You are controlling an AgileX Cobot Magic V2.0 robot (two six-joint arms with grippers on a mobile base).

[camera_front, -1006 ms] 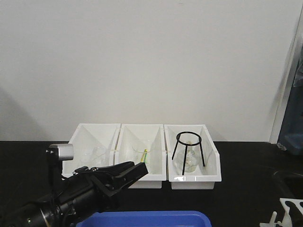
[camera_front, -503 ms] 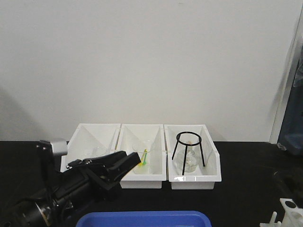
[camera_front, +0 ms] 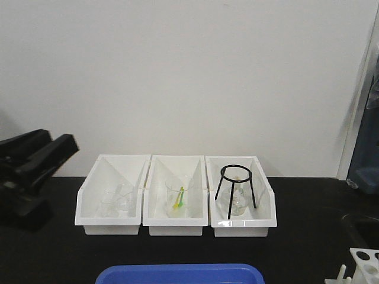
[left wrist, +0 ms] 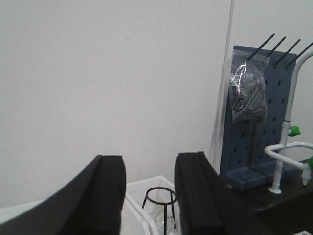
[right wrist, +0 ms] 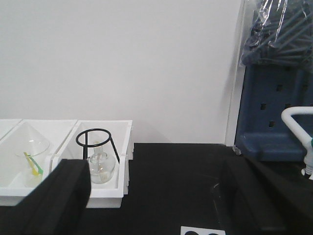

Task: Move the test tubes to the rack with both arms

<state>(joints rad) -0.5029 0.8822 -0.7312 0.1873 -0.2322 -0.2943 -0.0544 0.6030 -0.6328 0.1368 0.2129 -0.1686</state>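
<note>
Front-facing view puts your left gripper (camera_front: 35, 160) high at the far left, jaws parted and empty. Rightward sit three white bins (camera_front: 112, 222) holding beakers, a flask and a tripod ring (camera_front: 237, 184). No test tubes are clearly visible. The rack (camera_front: 362, 263) peeks in at the bottom right corner. Your right gripper (right wrist: 151, 200) is wide open, empty. Reach blindly and you risk grabbing a beaker or clipping a bin wall.

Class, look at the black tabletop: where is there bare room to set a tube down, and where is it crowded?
Free: the black strip right of the right bin, reaching toward the rack. Crowded: the three bins stand side by side, and the blue tub sits close in front of them.
</note>
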